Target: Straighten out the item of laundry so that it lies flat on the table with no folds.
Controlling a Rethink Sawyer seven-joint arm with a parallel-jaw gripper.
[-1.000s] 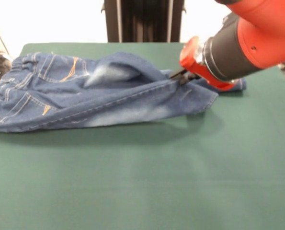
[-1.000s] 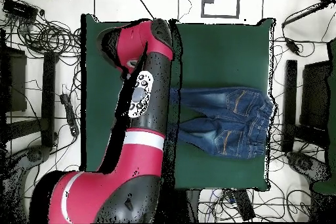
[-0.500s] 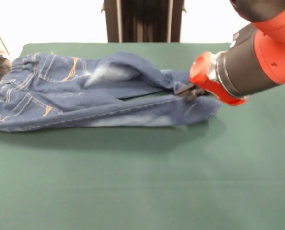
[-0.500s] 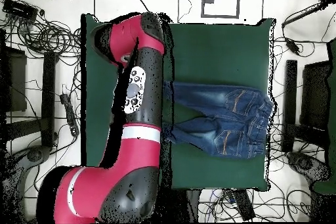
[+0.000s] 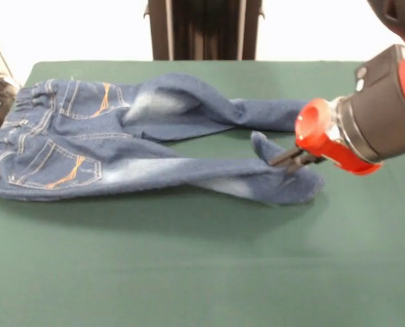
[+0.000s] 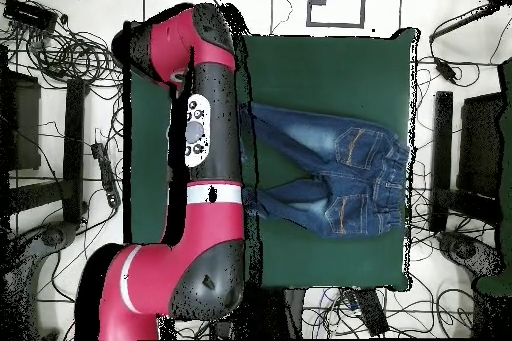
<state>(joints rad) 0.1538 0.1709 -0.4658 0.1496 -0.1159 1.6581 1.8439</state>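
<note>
Front view shows the gripper (image 5: pixel 288 159) pinching the jeans (image 5: pixel 131 146) near leg's hem; dragging further could bunch denim on the tabletop (image 5: pixel 202 272).

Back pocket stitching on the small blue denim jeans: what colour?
Orange, on the small blue denim jeans with faded whitish patches; clearest in the front view.

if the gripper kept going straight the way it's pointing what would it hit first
The gripper is already shut on the jeans leg end; going straight on, it would likely push along that leg, though depth is unclear.
</note>
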